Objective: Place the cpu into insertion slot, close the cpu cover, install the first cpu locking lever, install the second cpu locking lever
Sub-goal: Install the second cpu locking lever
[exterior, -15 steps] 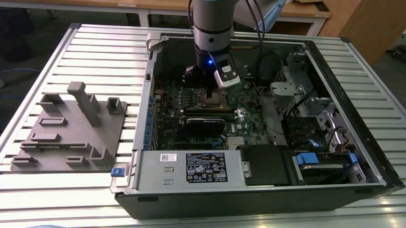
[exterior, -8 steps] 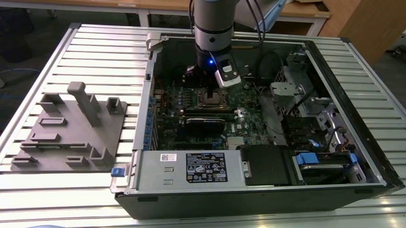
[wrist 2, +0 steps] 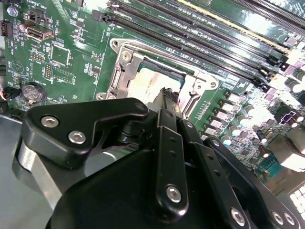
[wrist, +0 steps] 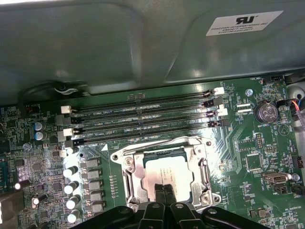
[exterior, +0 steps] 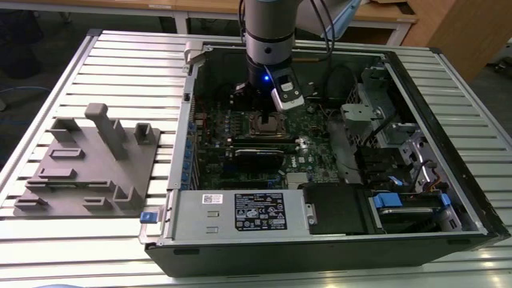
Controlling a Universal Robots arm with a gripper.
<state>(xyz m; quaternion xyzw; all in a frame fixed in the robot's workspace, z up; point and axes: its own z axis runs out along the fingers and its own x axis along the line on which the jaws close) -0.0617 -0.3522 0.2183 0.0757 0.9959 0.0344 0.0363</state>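
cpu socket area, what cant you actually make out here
- Cpu: its near edge is hidden behind the gripper in both wrist views.
- Cpu cover: its near side is hidden by the gripper, so whether it is fully shut cannot be told.
- Locking levers: their near ends are partly hidden by the gripper in both wrist views.
- Exterior view: the insertion slot is too small and partly behind the arm.
- Gripper contact with the cpu: cannot be told.

the exterior view is evenly lit from above, soft and slightly hazy, with the computer case (exterior: pixel 320 240) interior falling into shadow. in the second wrist view, glare washes out the memory slots (wrist 2: pixel 248 28) and the near gripper (wrist 2: pixel 167 95) is sharp. the first wrist view is dimmer, its case wall (wrist: pixel 119 43) softly reflective.
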